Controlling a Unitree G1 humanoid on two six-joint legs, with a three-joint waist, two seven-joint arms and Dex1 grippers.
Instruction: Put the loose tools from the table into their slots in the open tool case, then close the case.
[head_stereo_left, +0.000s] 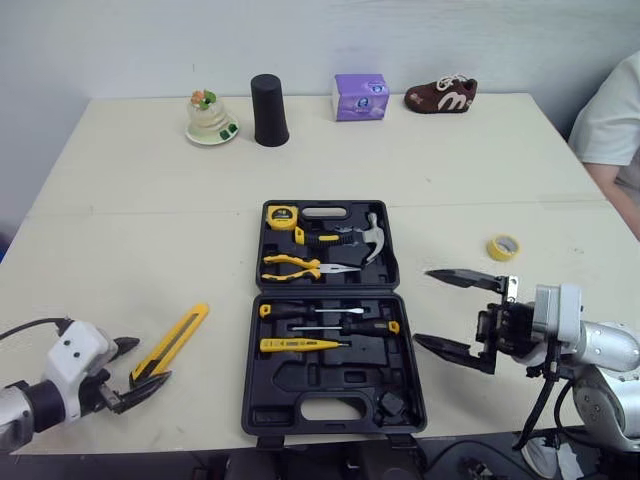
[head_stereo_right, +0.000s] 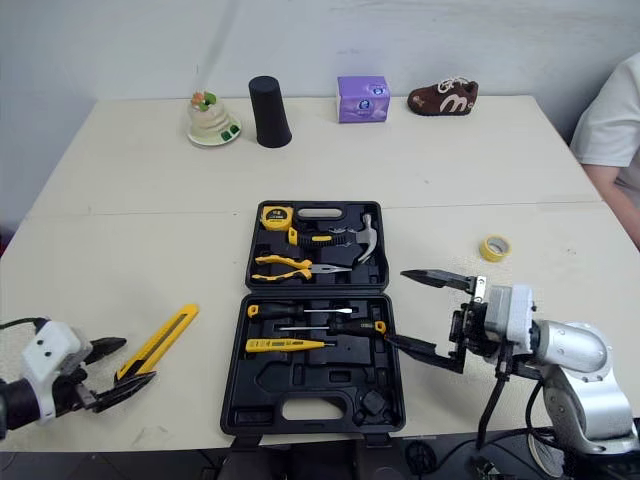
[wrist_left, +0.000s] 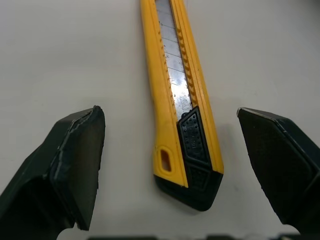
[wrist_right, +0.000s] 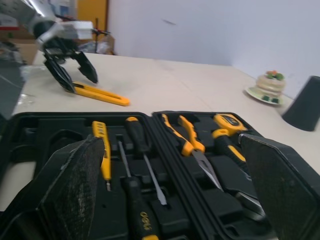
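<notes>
Left wrist view, entry one: utility knife (wrist_left: 182, 100), yellow with a black butt, flat on the table, left of the tool case (head_stereo_left: 285, 395) and well apart from it.

Left gripper (head_stereo_left: 152, 361): spread wide, nothing held, one finger on either side of the knife's butt end, not touching it.

Step in hand, by judgement: grasp of the knife. Close squarely across the narrow body just past the black butt to stop it pivoting; lift level; mind the segmented blade.

Right gripper (head_stereo_left: 424, 306): spread, empty, just right of the case.

Case: open flat.
- Far half: tape measure (head_stereo_left: 281, 216), hammer (head_stereo_left: 360, 236), pliers (head_stereo_left: 300, 266).
- Near half: screwdrivers (head_stereo_left: 310, 312), yellow tester (head_stereo_left: 300, 345); bare recesses toward the handle, one probably for the knife.

Tape roll (head_stereo_left: 503, 247): loose, right of the case.
</notes>
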